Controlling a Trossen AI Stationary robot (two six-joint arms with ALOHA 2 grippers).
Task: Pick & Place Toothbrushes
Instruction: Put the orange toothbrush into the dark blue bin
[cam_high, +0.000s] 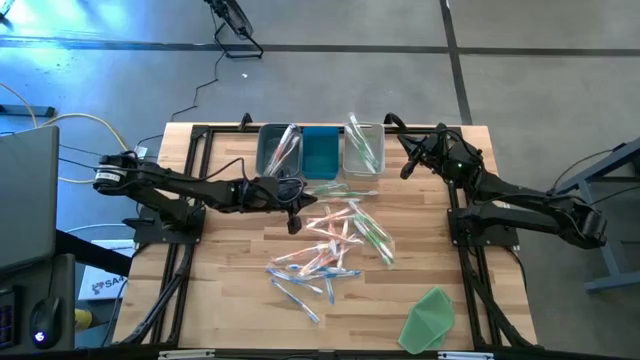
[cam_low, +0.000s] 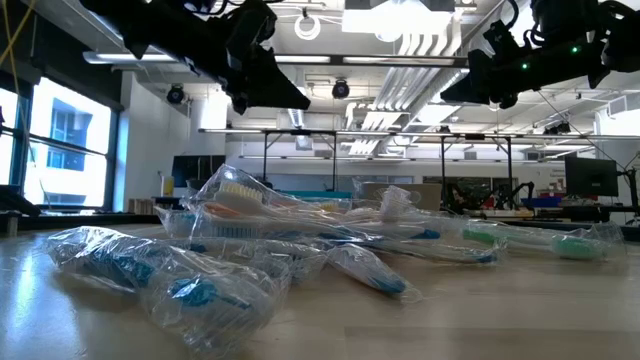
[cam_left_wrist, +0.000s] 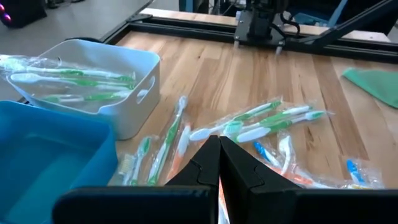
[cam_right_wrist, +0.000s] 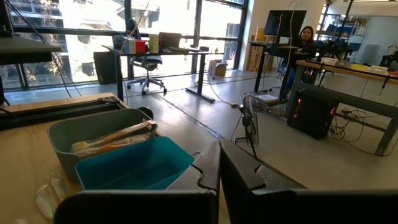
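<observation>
Left gripper (cam_high: 294, 222), fingers pressed together and holding nothing, hangs above the edge of the toothbrush pile, just in front of the three bins. Right gripper (cam_high: 407, 166), likewise closed and empty, waits beside the right-hand white bin (cam_high: 364, 152).

To do the pick well, the left gripper's fingers would first need to spread, then descend over a single wrapped brush lying at the margin of the heap, crosswise to its handle, so that neighbouring wrappers are not dragged along. Overlapping brushes at the centre are probably the poorer choice. The colour seen through the wrapper should decide the bin.

Toothbrushes (cam_high: 330, 252): slim sticks, each sealed in a clear crinkled wrapper, in green, blue and pink-orange with white parts, scattered and crossing one another on the wooden table (cam_high: 230, 290). The film looks slippery and springy, so a grip on wrapper alone may slide. Green brushes already lie in the white bin; pink-orange ones lie in the grey bin (cam_high: 277, 150); the blue bin (cam_high: 321, 152) between them appears empty. A green cloth-like sheet (cam_high: 428, 318) lies well apart.
</observation>
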